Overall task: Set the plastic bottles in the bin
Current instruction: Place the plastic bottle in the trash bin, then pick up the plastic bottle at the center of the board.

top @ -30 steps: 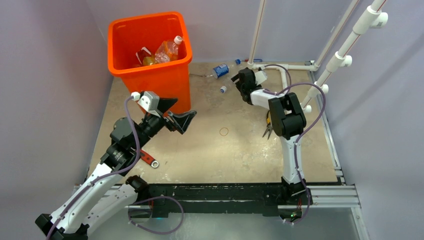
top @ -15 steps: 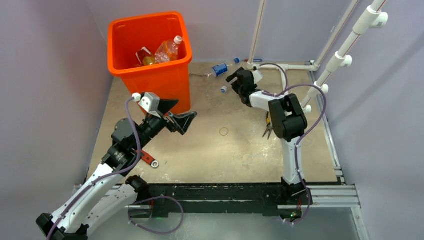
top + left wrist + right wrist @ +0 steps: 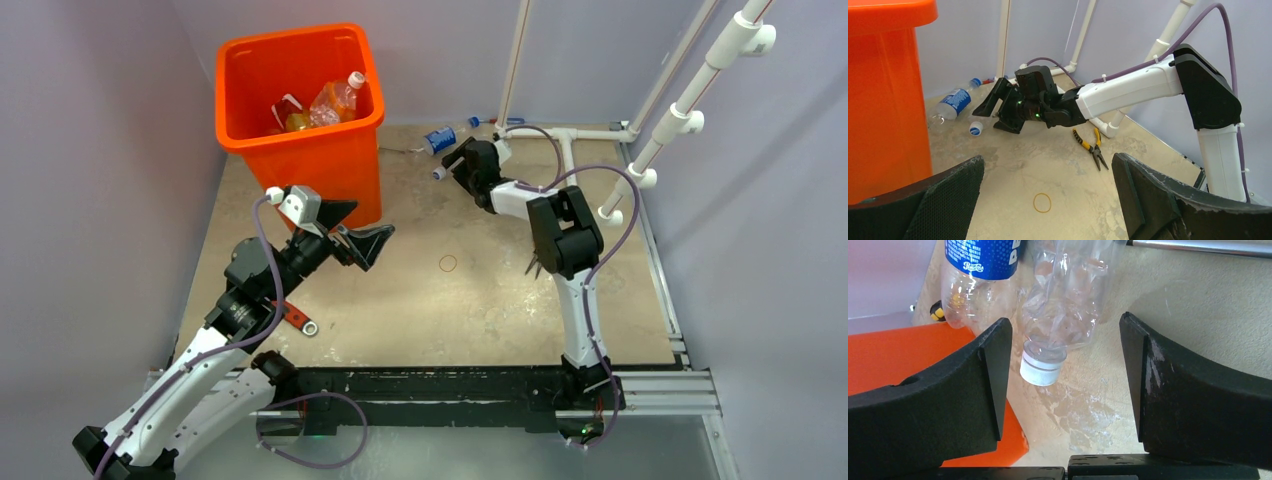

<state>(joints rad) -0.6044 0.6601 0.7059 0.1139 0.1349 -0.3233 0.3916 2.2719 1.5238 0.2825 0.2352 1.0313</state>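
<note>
The orange bin [image 3: 300, 140] stands at the back left with several plastic bottles [image 3: 335, 100] inside. A blue-label Pepsi bottle [image 3: 440, 138] lies on the table to its right. Beside it lies a crushed clear bottle [image 3: 1063, 295] with a white cap [image 3: 1043, 367]. My right gripper [image 3: 1063, 322] is open, its fingers standing on either side of that bottle's neck with a gap on both sides. In the top view only the cap [image 3: 438, 173] shows at that gripper [image 3: 455, 165]. My left gripper [image 3: 358, 232] hangs open and empty beside the bin's front corner.
A red-handled wrench [image 3: 295, 318] lies by the left arm. Yellow pliers [image 3: 1093, 147] and a rubber band [image 3: 1042, 202] lie mid-table. White pipes [image 3: 560, 135] run along the back right. A metal shaft [image 3: 1198, 246] lies just past the bottles.
My right gripper has swung left along the table and now straddles the crushed bottle, whose cap shifted slightly left. The left arm has not moved.
</note>
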